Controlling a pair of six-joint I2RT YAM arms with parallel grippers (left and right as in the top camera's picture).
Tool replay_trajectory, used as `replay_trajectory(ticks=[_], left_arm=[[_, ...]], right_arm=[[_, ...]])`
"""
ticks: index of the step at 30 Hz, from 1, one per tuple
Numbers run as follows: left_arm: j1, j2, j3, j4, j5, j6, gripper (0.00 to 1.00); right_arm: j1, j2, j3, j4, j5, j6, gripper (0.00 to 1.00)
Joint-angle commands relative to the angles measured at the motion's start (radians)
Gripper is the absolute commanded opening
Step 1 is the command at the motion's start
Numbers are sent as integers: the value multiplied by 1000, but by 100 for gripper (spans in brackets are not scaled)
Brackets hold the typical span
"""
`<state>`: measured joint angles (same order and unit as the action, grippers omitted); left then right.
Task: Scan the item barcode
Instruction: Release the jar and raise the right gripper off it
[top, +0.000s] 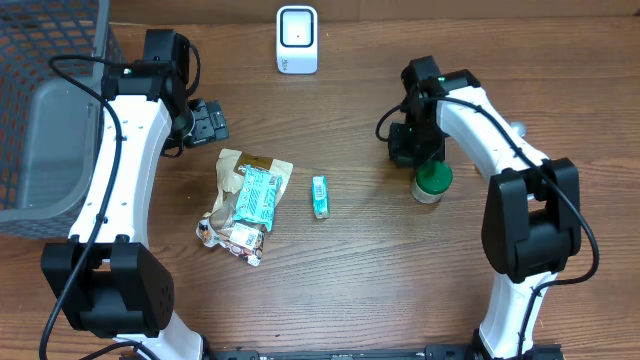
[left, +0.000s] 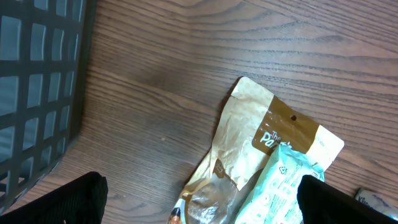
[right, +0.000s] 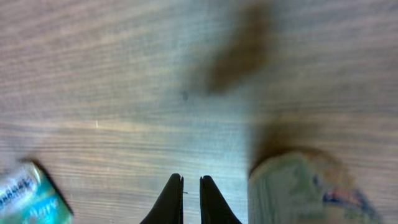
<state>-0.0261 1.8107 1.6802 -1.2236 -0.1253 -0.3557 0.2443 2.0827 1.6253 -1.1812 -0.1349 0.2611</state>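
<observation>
A white barcode scanner (top: 297, 40) stands at the table's far edge. Mid-table lies a brown pouch (top: 235, 205) with a teal packet (top: 258, 193) on top, and a small teal pack (top: 320, 197) beside them. A green-lidded jar (top: 432, 181) stands to the right. My right gripper (top: 412, 150) hovers just left of the jar (right: 305, 190), shut with nothing between its fingers (right: 191, 199). The small teal pack (right: 28, 198) shows at its lower left. My left gripper (top: 205, 122) is open above the pouch (left: 249, 137) and teal packet (left: 283, 186), its tips (left: 202, 211) spread wide.
A grey wire basket (top: 40, 90) fills the left side, and its mesh wall (left: 37, 81) is close to my left gripper. Bare wood lies between the scanner and the items.
</observation>
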Motion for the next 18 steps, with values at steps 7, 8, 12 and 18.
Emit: replay_trajectory(ticks=[7,8,12,18], left_arm=[[-7,1,16,1,-13,12,100],[-7,1,16,1,-13,12,100],[-7,1,16,1,-13,12,100],[-7,1,16,1,-13,12,100]], right_arm=[[4,-12,10,-132,159,48,8],[4,-12,10,-137,192,60,8],[1,-12,10,-159,308,101,10],[-4,-12,10,-142,320,188,15]])
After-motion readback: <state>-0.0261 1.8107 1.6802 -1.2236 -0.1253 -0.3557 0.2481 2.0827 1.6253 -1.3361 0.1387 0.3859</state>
